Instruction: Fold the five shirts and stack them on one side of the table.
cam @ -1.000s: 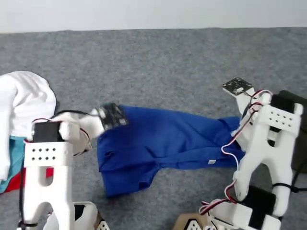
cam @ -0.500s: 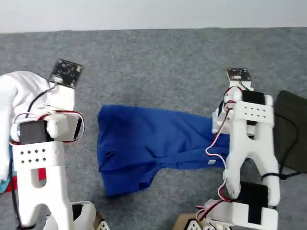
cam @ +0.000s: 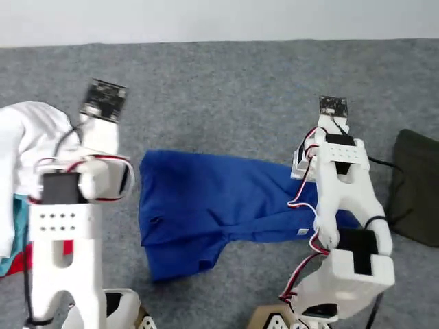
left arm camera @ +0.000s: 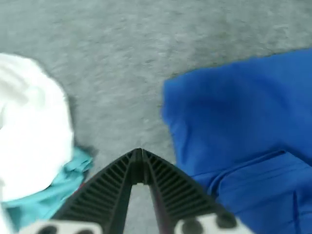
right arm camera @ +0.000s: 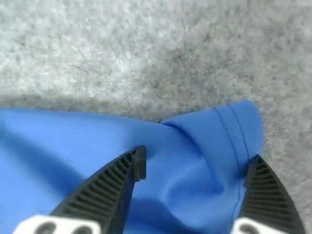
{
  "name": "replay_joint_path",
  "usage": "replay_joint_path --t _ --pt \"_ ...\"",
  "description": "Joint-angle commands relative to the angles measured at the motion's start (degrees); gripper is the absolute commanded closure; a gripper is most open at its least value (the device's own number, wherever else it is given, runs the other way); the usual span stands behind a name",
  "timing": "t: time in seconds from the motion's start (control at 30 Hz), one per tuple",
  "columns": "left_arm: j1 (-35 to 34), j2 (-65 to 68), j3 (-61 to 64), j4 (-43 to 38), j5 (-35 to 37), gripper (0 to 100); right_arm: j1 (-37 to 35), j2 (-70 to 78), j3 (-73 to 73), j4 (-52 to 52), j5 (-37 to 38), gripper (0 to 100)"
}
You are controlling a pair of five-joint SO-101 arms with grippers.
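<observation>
Soft, even light falls from above on the grey felt-covered table [cam: 226, 82], bright and without glare. The crumpled blue cloth shirt [cam: 219, 199] throws only a thin, faint shadow along its near hem. In the left wrist view the heaped white fabric shirt [left arm camera: 29, 131] is nearly washed out, with a dark shadow beside it. In the right wrist view the blue folds are shaded.

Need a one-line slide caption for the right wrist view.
Right gripper, jaws open, poised over a bunched edge of the blue shirt on the grey table.
</observation>
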Motion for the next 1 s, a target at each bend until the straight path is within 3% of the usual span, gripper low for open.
replay_joint_path --t 0.0,0.2,0.37,0.97 --pt "4.8 -0.9 4.2 -5.9 0.4 100 -0.1 -0.7 -0.7 -0.5 -0.6 67.1" --pt "7.1 1.2 11.6 -16.5 0.5 100 -0.1 -0.7 -0.7 -0.4 -0.6 67.1" --pt "7.2 13.4 6.7 -18.5 0.5 100 -0.1 -1.2 -0.7 -0.3 -0.6 67.1" --pt "7.0 55.5 -26.9 -4.4 0.4 100 0.0 -3.7 -0.6 -0.4 -0.5 67.1"
